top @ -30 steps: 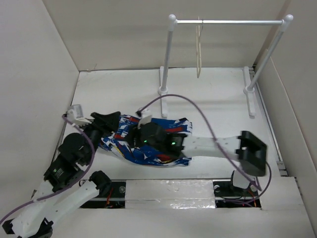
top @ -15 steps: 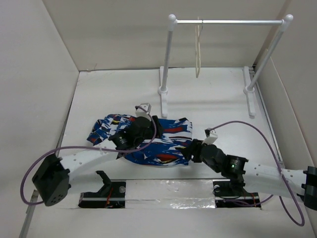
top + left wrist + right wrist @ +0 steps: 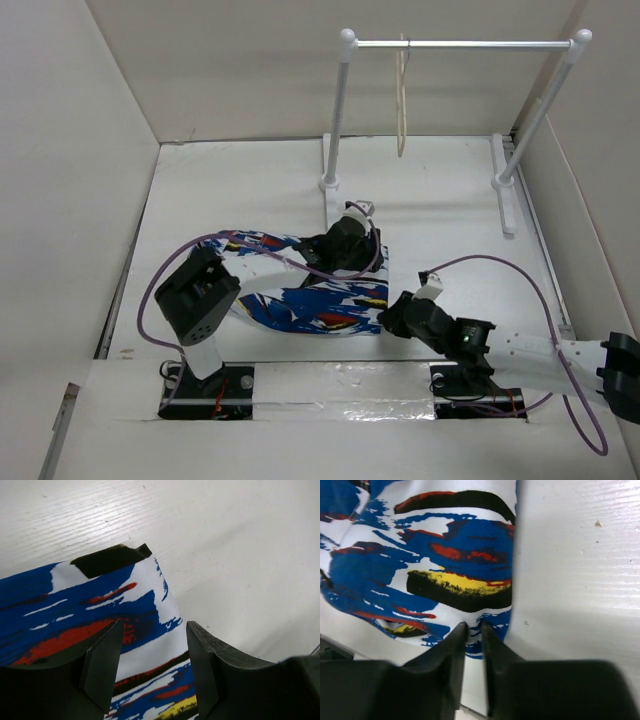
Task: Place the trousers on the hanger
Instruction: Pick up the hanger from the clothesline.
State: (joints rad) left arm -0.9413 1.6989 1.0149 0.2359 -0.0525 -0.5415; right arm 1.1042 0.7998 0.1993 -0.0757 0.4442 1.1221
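The trousers [image 3: 300, 300] lie bunched on the white table floor near the front, bright blue with white, red, black and yellow patches. My left gripper [image 3: 362, 245] hangs over their far right corner. In the left wrist view it [image 3: 155, 625] is open, with the trousers [image 3: 75, 600] beneath the jaws. My right gripper [image 3: 385, 322] is at their near right corner. In the right wrist view it [image 3: 472, 625] is closed to a narrow slit on the hem of the trousers [image 3: 420, 555]. The cream hanger [image 3: 401, 100] hangs from the rack's crossbar at the back.
The white-poled rack [image 3: 460, 44] stands at the back on two feet [image 3: 328, 183]. White walls enclose the left, back and right sides. A purple cable [image 3: 500, 265] loops above the right arm.
My left arm has swung right, and its gripper went from the trousers' middle to their far right corner. The trousers' left end is now mostly hidden behind my left arm. My right gripper has moved to the near right corner.
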